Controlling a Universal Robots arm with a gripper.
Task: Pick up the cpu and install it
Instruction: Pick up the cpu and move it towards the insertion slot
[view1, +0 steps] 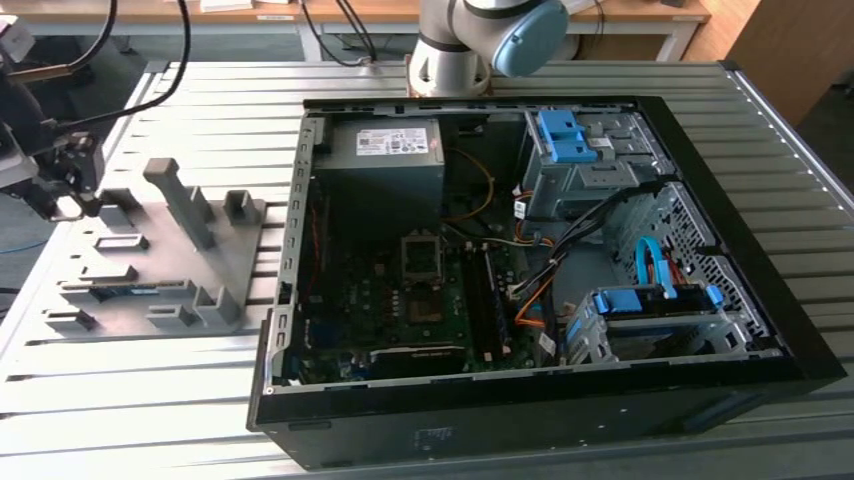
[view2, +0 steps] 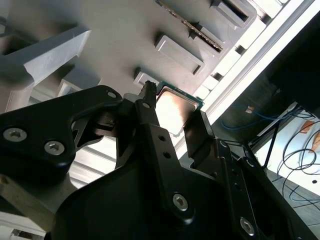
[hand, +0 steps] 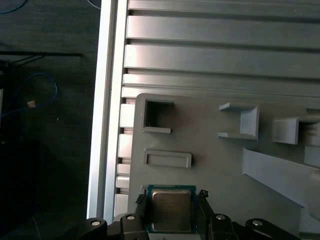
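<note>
at the exterior view's left the gripper (view1: 64, 205) hangs over the outer edge of the grey fixture plate (view1: 160, 290). it is close to the rim of the slatted table (view1: 134, 400). in the first wrist view the table's pale rail and dark floor lie just beyond the plate, and bare slats stay open past the plate's other side. further right stands the opened computer case (view1: 747, 300), its socket (view1: 420, 255) well apart from the gripper. the cpu (hand: 171, 210) sits between the 2 fingers (hand: 140, 204), which press against its 2 opposite edges. 1 finger hides part of the cpu's side in the second wrist view. i cannot tell whether the cpu rests on the plate or hangs clear of it.
</note>
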